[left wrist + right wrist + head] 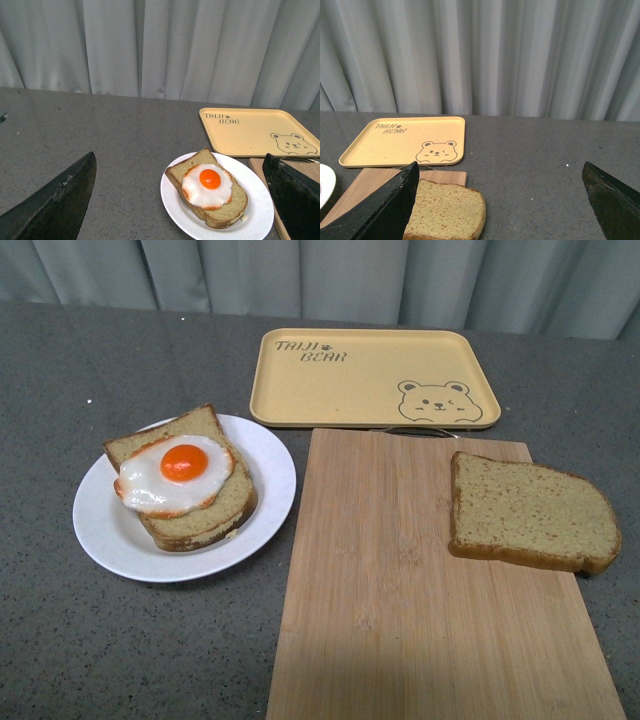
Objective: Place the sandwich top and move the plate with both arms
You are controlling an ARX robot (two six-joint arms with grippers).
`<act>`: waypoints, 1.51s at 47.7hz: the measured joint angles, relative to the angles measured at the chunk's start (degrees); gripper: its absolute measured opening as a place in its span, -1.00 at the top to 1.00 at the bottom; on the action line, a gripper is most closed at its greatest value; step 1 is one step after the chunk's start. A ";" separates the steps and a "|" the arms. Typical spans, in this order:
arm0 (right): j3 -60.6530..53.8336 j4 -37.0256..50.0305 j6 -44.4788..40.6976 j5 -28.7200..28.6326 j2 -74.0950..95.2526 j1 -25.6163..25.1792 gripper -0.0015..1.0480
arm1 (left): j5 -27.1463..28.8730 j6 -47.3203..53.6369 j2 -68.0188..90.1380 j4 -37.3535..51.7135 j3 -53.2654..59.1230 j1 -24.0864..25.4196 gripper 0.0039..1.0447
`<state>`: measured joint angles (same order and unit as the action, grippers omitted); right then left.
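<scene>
On the grey table (60, 640), a brown bread slice (530, 512) lies on the wooden board (400, 590), a white round plate (268, 480) beside it. Left claw (179, 157) and right claw (500, 165) gape apart.

- The left gripper (180, 156) is hanging over the grey table (100, 130), its two dark fingers (55, 205) spread wide and gripping nothing.
- A white plate (260, 205) is sitting on the table between them, carrying bread (227, 210) with a fried egg (207, 185) on top.
- A yellow bear-print tray (250, 135) is lying just behind the plate.
- A wooden board (310, 169) is peeking in beside the plate.
- A pale curtain (150, 45) is hanging behind.
</scene>
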<state>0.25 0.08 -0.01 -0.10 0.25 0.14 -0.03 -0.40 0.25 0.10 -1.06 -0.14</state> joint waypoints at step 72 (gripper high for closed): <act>2.10 21.55 -12.68 10.73 31.74 -6.34 -0.82 | 0.02 0.00 -0.02 -0.02 0.00 0.00 -0.88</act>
<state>2.35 21.63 -12.69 10.63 31.99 -6.20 -0.01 -0.40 0.23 0.08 -1.06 -0.14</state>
